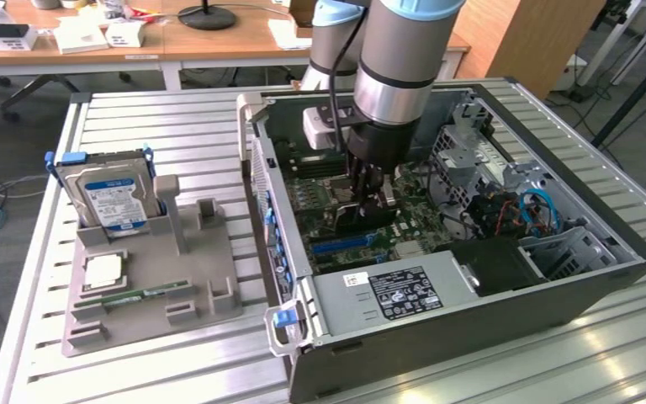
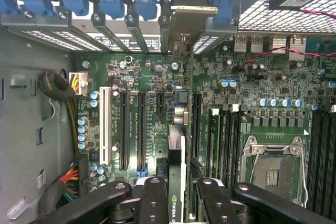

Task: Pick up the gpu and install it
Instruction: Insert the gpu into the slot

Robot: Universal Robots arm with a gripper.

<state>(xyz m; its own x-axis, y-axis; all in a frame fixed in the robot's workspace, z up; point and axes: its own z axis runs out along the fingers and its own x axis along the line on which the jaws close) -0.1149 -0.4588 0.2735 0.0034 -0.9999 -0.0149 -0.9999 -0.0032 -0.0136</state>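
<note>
Deep inside case (image 1: 469,337), gripper (image 1: 368,200) clamping gpu (image 2: 177,153) edge-on, slots (image 2: 142,129) alongside, cables (image 1: 537,210) nearby.

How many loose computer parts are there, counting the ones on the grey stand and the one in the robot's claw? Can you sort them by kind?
hard drive: 1
processor chip: 1
memory stick: 1
gpu, held in the gripper inside the case: 1
Total: 4
</note>
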